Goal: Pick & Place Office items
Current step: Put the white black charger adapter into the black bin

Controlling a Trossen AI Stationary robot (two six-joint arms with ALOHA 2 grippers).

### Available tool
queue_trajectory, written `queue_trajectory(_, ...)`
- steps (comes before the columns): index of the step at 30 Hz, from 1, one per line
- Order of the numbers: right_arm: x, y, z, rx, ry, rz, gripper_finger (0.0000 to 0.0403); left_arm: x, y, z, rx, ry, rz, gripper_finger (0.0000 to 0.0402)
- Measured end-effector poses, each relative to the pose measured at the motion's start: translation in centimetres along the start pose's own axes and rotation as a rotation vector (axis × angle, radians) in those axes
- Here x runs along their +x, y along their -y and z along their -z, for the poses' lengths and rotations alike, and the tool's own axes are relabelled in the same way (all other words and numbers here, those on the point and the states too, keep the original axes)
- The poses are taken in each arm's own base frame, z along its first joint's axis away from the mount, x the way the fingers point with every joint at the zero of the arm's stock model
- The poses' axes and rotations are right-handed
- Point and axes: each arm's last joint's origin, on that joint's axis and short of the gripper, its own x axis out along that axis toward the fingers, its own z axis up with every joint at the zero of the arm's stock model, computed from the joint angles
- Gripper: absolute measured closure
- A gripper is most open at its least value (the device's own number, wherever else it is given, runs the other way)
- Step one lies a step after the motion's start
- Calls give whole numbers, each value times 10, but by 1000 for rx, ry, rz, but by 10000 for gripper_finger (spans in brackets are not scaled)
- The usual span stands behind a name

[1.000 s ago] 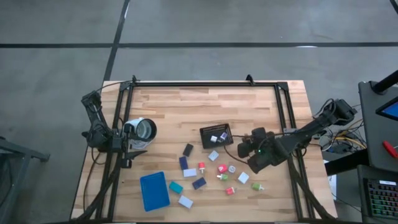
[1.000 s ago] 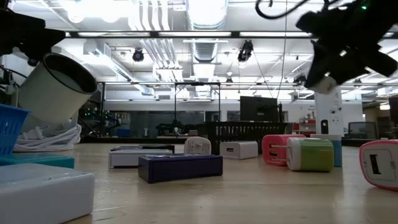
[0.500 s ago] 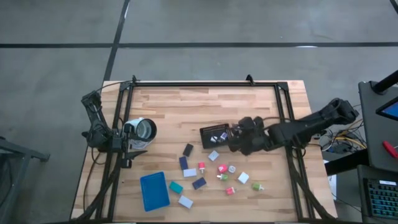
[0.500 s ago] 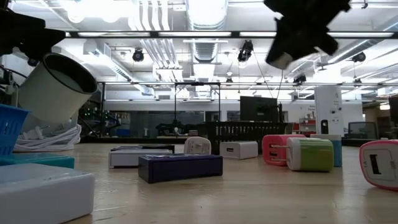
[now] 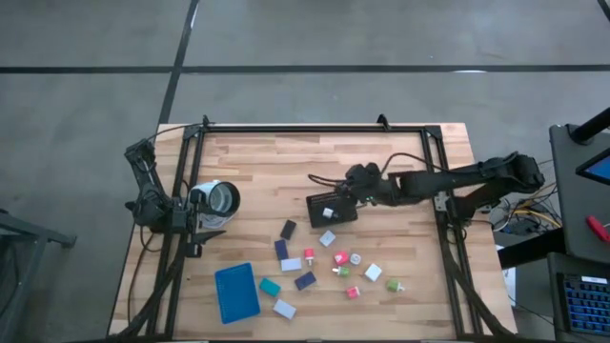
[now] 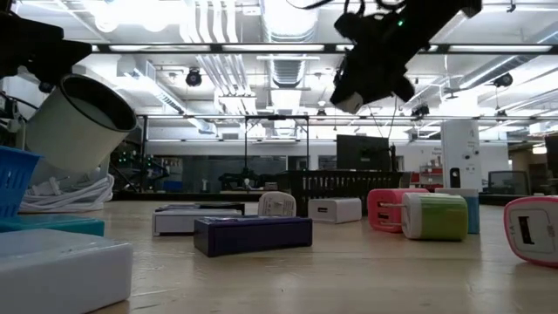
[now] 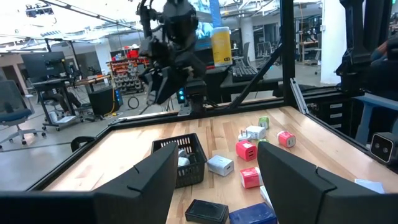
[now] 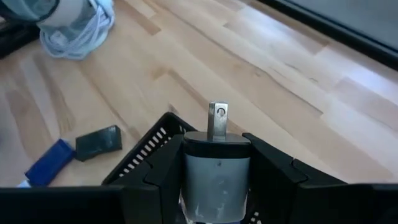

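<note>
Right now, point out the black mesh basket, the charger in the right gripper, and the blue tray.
black mesh basket (image 5: 333, 208): high view, its rim.
white charger (image 8: 216, 177): right wrist view, its body.
blue tray (image 5: 236, 292): high view, its flat middle.

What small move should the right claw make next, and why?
Probably lower a little and then open. The right claw is shut on a white charger, and the high view shows it above the black mesh basket, which already holds white pieces. The left claw waits open by the left table edge.
</note>
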Motion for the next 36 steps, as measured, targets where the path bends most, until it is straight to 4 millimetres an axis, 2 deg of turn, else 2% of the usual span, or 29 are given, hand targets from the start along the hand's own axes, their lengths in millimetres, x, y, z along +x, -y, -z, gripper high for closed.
queue_trajectory(9, 39, 10, -2, -70, -82, -66, 257, 0, 0, 0, 0, 0, 0, 177)
queue_trajectory(17, 70, 20, 7, -106, -208, -145, 257, 0, 0, 0, 0, 0, 0, 177)
queue_trajectory(25, 89, 26, 15, -196, -272, -176, 257, 0, 0, 0, -1, 0, 0, 177)
queue_trajectory(36, 99, 25, 22, -211, -299, -193, 257, 0, 0, 0, -1, 0, 0, 177)
